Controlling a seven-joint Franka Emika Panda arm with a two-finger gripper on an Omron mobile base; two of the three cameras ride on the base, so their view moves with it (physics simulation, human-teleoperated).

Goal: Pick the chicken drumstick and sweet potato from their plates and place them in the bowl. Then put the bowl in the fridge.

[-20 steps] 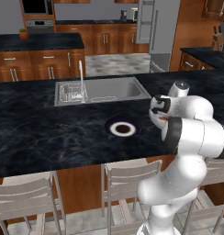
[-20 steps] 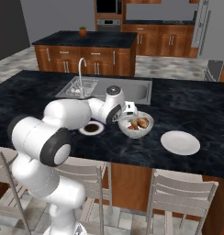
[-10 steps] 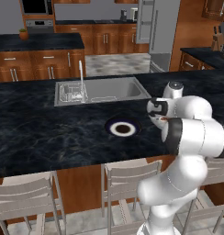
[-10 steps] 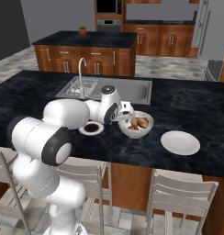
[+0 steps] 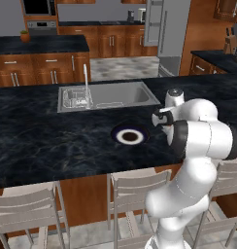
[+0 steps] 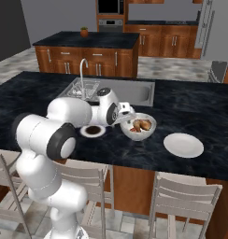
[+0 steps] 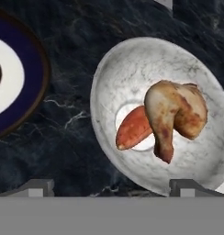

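Drumstick (image 7: 176, 112) and sweet potato (image 7: 133, 127) lie together in bowl (image 7: 132, 64) on counter (image 7: 77, 124), beside dark-rimmed plate (image 7: 33, 59). Gripper (image 7: 111, 187) hovers above, fingers spread, empty; bowl apparently next for fridge (image 5: 159, 22).

— Surface? 
— Dark marbled table (image 6: 190, 105) with a sink (image 6: 134, 91) set into it.

— Items resting on it? 
— Black-rimmed plate (image 6: 93, 131), pale bowl (image 6: 139, 127) just beside it, and a plain white plate (image 6: 183, 144) apart, toward the near edge.

No readable text, labels or numbers anywhere.
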